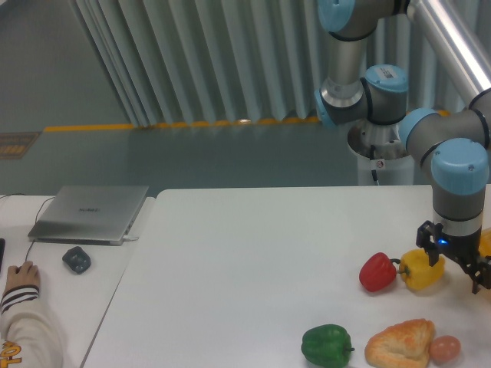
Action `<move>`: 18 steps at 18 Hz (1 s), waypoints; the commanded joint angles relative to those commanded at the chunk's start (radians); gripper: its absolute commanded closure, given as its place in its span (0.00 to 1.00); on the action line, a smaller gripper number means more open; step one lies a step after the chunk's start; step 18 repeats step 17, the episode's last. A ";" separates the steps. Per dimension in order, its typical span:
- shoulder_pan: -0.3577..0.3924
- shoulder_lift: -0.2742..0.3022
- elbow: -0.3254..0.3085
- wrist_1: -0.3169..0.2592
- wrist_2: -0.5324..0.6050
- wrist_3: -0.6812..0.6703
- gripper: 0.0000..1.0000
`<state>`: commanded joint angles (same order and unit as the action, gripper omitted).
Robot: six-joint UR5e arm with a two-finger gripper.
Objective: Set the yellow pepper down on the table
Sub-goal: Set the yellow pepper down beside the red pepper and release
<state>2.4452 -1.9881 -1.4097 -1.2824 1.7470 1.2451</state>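
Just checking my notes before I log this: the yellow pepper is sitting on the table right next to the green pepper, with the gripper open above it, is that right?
Not quite. The camera view shows the yellow pepper on the table next to the red pepper, not the green pepper, which lies nearer the front edge. The gripper is open above it, as you said.
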 joint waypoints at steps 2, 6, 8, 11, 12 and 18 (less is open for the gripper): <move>0.003 0.009 -0.003 -0.002 0.011 0.077 0.00; 0.009 0.026 -0.002 -0.002 0.009 0.206 0.00; 0.021 0.032 -0.002 -0.005 0.000 0.237 0.00; 0.029 0.038 -0.005 -0.005 -0.003 0.240 0.00; 0.029 0.040 -0.006 -0.005 -0.003 0.240 0.00; 0.029 0.043 -0.008 -0.005 -0.004 0.240 0.00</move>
